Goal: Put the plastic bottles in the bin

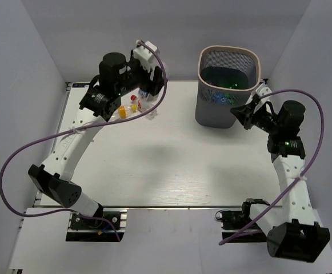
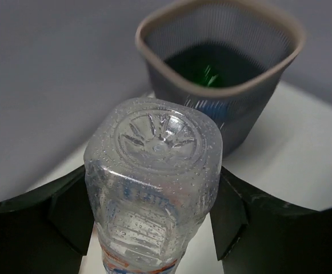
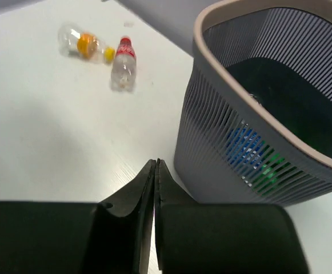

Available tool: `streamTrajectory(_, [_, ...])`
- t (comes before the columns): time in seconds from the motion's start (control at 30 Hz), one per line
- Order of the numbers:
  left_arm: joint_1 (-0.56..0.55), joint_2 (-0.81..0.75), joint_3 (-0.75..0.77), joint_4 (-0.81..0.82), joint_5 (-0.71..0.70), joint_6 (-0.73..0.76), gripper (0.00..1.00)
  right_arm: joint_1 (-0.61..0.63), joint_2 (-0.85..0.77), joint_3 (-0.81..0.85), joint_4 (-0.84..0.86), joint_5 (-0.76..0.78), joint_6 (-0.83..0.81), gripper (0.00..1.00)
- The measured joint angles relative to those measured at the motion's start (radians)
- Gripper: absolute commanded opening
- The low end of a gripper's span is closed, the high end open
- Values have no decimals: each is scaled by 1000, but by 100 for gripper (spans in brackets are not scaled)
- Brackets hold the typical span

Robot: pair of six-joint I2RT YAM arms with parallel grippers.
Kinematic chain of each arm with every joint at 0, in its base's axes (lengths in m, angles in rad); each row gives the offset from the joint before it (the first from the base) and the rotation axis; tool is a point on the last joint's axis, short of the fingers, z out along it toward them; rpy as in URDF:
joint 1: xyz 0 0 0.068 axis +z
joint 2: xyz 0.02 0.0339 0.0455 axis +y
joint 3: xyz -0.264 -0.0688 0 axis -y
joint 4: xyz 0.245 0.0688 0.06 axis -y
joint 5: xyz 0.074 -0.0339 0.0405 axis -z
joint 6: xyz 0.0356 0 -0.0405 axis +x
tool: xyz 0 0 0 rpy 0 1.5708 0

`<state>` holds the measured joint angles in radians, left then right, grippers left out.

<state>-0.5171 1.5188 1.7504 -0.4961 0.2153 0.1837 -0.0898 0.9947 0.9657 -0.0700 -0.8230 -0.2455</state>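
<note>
Two small clear-plastic bottles lie loose at the far left of the white, faintly grained surface [image 3: 51, 125]. One is an orange-labelled bottle [image 3: 87, 45] on its side. The other is a red-capped bottle [image 3: 123, 61] just beside it.

A third, the clear bottle [image 2: 154, 188], is clamped between the dark fingers [image 2: 68, 220] of the left hand [image 2: 154, 228]. Its moulded base, rounded-square with a star pattern and beaded with droplets, points toward the wrist camera and is well apart from the bin.

The bin [image 1: 211, 108] stands at the far right of the surface, near the back edge and the right wall. It is tall, with dark grey slatted mesh sides, a smooth beige rim and a rounded-square mouth. A wide stretch of surface separates it from the loose bottles.

Something green [image 2: 208, 74] rests on the bin's dark floor. In the right wrist view, blue and green patches show low down through the slats; their shapes cannot be made out.

The right hand [image 3: 155, 188] hangs outside the bin, just beside its near wall and below the rim. Its two black fingers are pressed together with nothing between them. Purple cables [image 1: 17, 154] loop out from both arms over the edges of the surface.
</note>
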Motion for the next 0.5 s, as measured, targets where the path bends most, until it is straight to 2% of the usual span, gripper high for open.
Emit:
streamTrajectory(0.2, [-4,101,75,442,207,-231,19,0,-110,-109,-92,-64,-133,0])
streamTrajectory(0.37, [-12,336,176,818,294,-491,19,0,-172,-229,-203,-99,-225,0])
streamTrajectory(0.5, [-17,557,343,998,306,-678,19,0,-198,-272,-275,-101,-273,0])
